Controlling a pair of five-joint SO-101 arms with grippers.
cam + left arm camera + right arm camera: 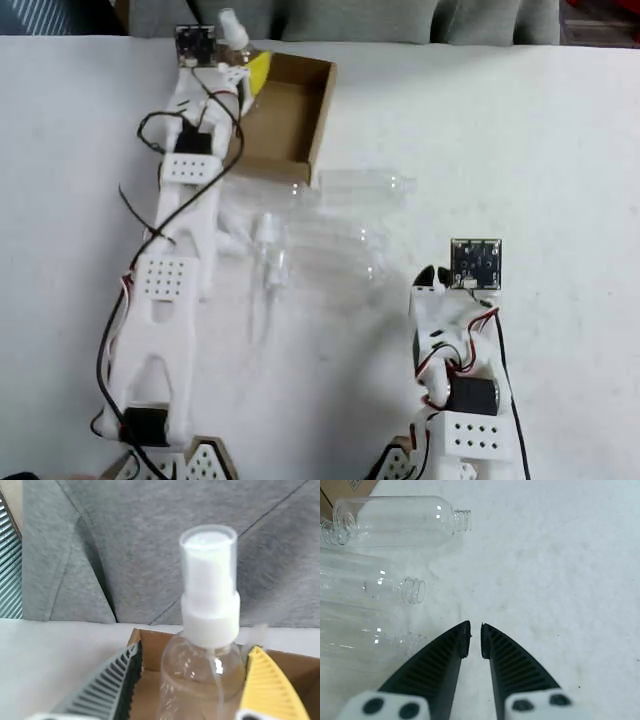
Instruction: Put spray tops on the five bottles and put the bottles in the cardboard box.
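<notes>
A clear bottle (202,680), its white spray top (209,585) already fitted, sits between the open grey and yellow fingers (117,682) of the left gripper (194,650) at the far-left corner of the cardboard box (323,105). From above, the spray top points toward the far edge of the counter (520,130). The pictures do not settle whether the bottle's base touches the box floor.

The step in hand looks like the first of five placements. It would go best if each bottle were carried low inside the box before the fingers part, because a round bottle dropped from height is likely to roll or tip. Laying this one along the left or far wall should keep room for the four to follow. The arm should then lift straight up so the yellow finger does not catch the box rim.

Just right of and nearer than the box, uncapped bottles lie on their sides on the counter, one (400,520) beside the box wall and another (370,587) nearer. Loose spray tops (268,235) lie to their left, near the left arm.

Farther out, on the near right, the right gripper (475,632) rests low over the counter. Its black fingers are almost together with only a narrow gap, and they hold nothing.
</notes>
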